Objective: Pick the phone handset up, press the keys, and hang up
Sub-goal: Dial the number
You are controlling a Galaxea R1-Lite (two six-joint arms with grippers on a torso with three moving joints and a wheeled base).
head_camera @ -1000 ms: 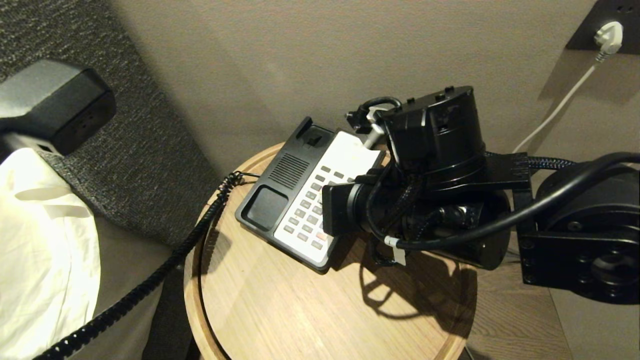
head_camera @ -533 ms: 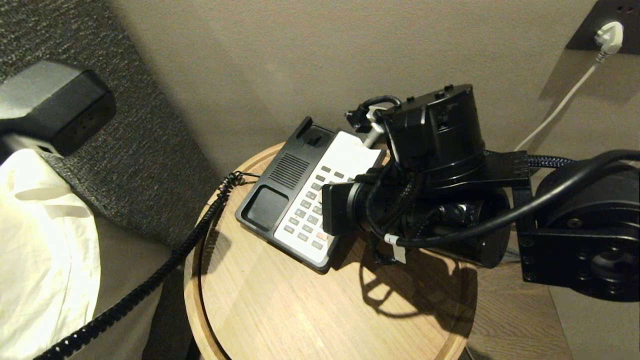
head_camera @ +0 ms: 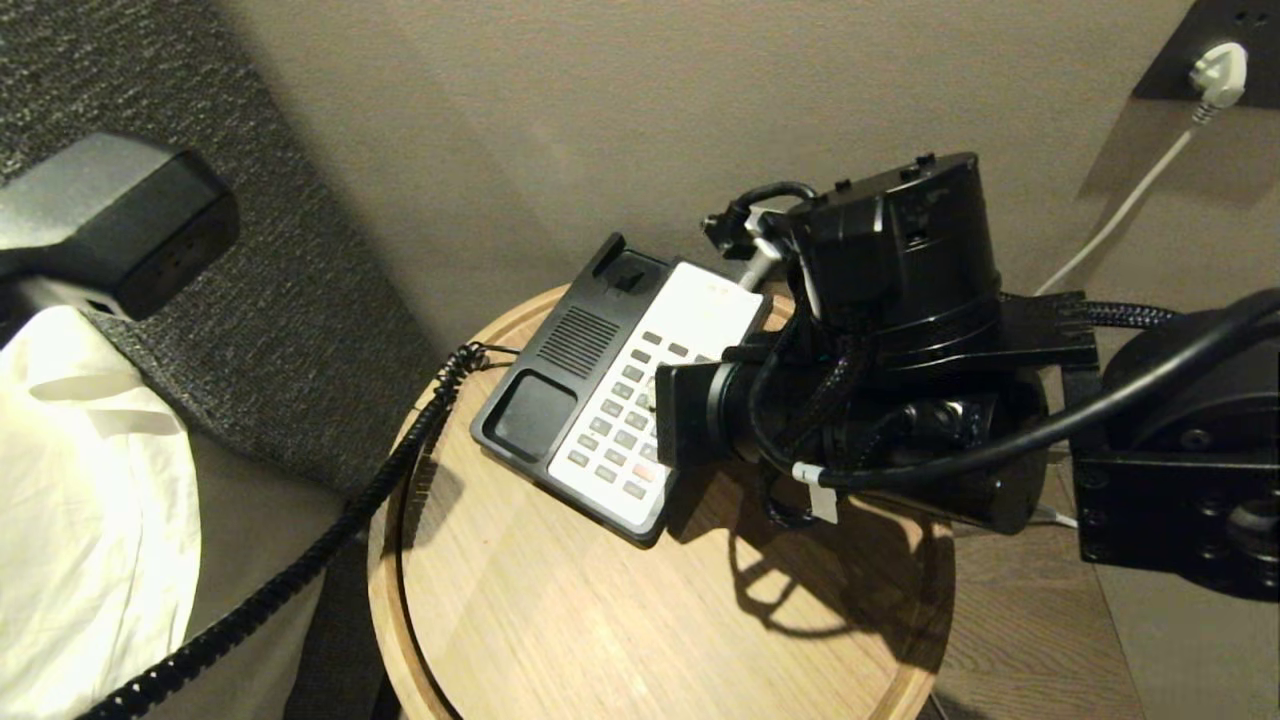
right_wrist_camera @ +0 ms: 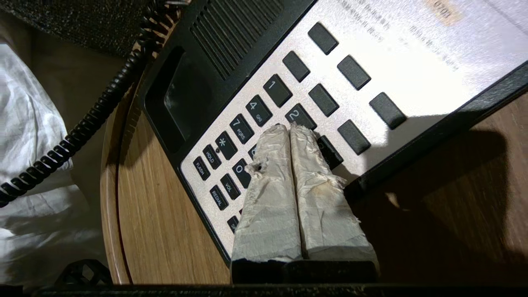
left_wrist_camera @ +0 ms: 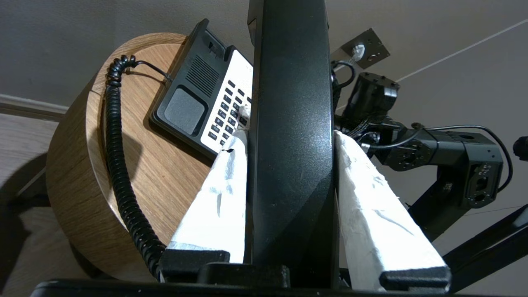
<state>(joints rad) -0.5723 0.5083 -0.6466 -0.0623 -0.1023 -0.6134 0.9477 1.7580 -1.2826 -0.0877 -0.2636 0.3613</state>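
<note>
Up at the frame's upper left, the phone handset (head_camera: 110,225) sits clamped between the left gripper's (left_wrist_camera: 288,136) taped fingers (left_wrist_camera: 218,198); at centre, the right gripper's (right_wrist_camera: 288,130) fingertips, pressed together, rest on the phone base's (head_camera: 560,390) keypad (right_wrist_camera: 264,111).

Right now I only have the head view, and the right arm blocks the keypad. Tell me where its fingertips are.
Observer: The right gripper is shut, both tips pressed together. It points at the keypad of the phone base, just below the 2 key.
Operator: Confirm contact.
Observer: Cannot tell. The tips cover the key beneath the 2, so any gap is hidden.
Operator: Report the left gripper.
Observer: The left gripper clamps the phone handset between its white-wrapped fingers, held off the base.
</note>
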